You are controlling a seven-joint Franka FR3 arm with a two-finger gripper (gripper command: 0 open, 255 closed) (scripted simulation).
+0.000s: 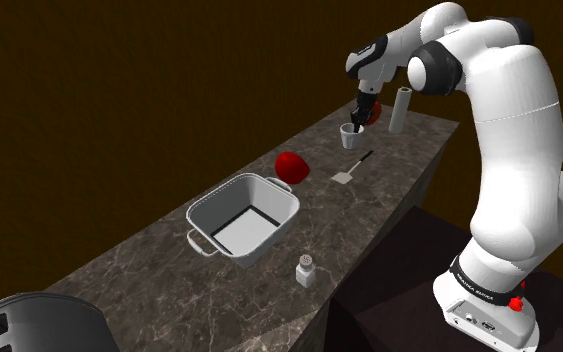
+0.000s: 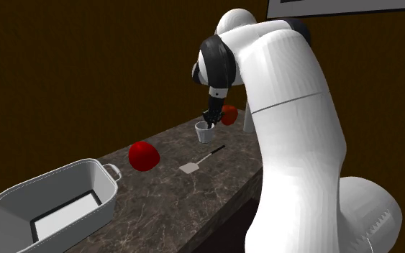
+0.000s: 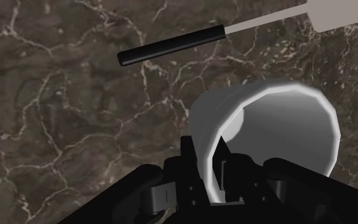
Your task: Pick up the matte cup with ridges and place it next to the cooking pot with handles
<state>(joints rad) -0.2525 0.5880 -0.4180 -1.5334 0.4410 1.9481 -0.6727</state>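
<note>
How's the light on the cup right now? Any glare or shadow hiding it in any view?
Shoulder view: dim overall, cup pale under the black gripper. Second exterior view: equally dim, no glare, cup stands out against the dark counter. Wrist view: cup's rim bright, its inside shaded, gripper a flat black mass.

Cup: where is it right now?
In the shoulder view, the cup is at the counter's far end, directly under the gripper, just beyond the spatula and left of the white cylinder.
</note>
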